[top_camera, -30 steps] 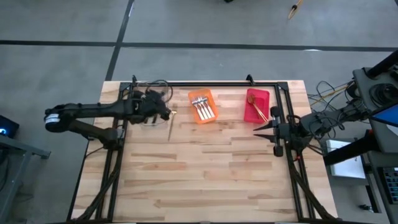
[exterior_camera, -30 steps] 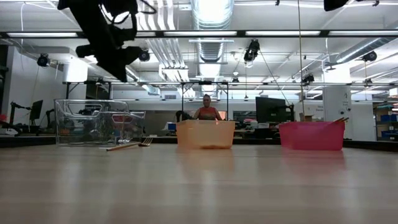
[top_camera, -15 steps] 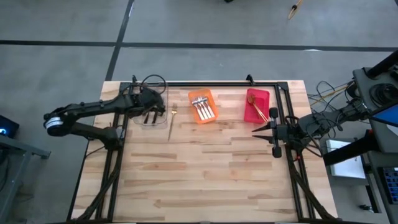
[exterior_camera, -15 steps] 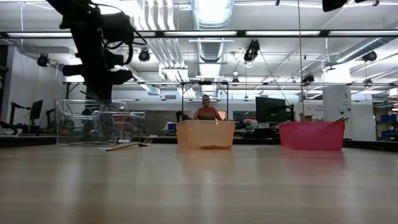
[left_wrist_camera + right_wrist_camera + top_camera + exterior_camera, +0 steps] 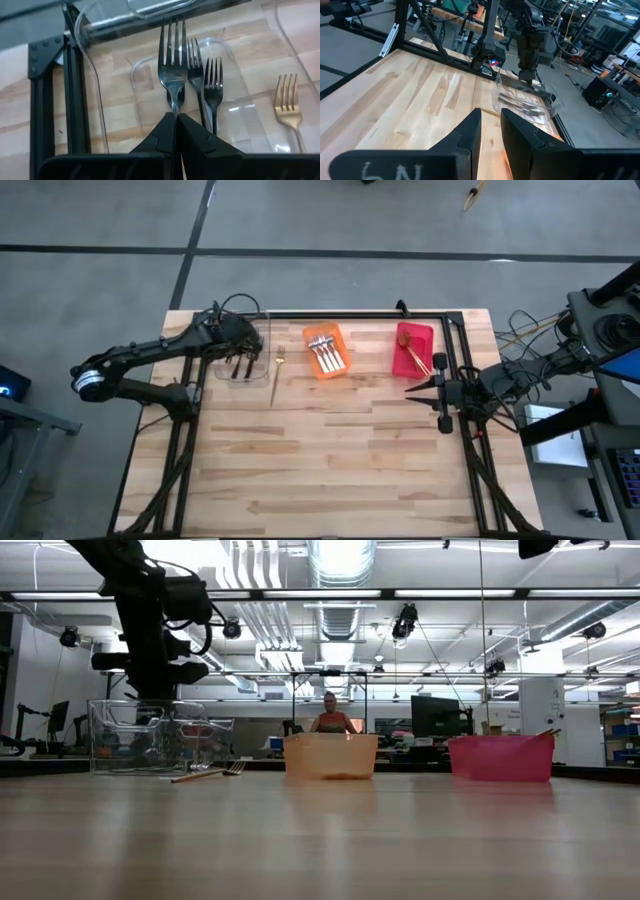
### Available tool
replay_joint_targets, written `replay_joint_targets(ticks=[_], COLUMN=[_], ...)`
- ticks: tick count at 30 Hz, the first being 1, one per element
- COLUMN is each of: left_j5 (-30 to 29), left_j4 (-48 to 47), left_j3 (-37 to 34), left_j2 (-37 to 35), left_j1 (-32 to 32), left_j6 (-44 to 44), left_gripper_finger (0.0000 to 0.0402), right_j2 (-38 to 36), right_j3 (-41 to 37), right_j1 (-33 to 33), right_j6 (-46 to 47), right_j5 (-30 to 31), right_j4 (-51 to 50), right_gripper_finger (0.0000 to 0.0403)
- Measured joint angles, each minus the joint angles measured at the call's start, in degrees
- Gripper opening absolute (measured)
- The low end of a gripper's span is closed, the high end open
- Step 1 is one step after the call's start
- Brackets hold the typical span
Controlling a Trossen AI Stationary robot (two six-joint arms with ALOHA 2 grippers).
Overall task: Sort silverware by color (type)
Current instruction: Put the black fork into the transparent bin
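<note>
Left pincer (image 5: pixel 175 117) hung over the clear bin (image 5: pixel 240 358), fingers pressed together on the handle of a dark fork (image 5: pixel 172 55), tines pointing away from the wrist. In the left wrist view, the held fork stood above two more dark forks (image 5: pixel 212 80) lying on the bin floor just beneath and beside it. Just outside the bin wall, on the side away from the black frame rail (image 5: pixel 47 100), a gold fork (image 5: pixel 287 102) lay on the bare counter (image 5: pixel 330 450); the high view showed it alongside the clear bin, between that bin and the orange bin (image 5: pixel 325 351).

Farther from the left pincer along the back of the counter, the orange bin held several silver forks with white handles (image 5: pixel 328 355). Beyond it the red bin (image 5: pixel 412 350) held gold pieces (image 5: pixel 410 348), one handle sticking out over the rim.

Right pincer (image 5: pixel 412 387) waited near the right frame rail, just in front of the red bin, well apart from the left arm. Its fingers (image 5: pixel 470 130) stood slightly apart with nothing between them.

In the low view, a person (image 5: pixel 331 716) showed behind the orange bin, in the room beyond the counter.
</note>
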Motion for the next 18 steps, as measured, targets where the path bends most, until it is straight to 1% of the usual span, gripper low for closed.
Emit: replay_joint_targets(ticks=[9, 18], left_j5=[0.9, 0.9], left_j4=[0.3, 1.3], left_j3=[0.0, 0.0], left_j2=[0.0, 0.0], left_j1=[0.9, 0.9], left_j6=[-0.4, -3.2], left_gripper_finger=[0.0, 0.0], right_j2=[0.0, 0.0], right_j3=[0.0, 0.0], right_j1=[0.0, 0.0], right_j6=[0.0, 0.0], right_j5=[0.0, 0.0], right_j4=[0.0, -0.3], right_gripper_finger=[0.0066, 0.0066])
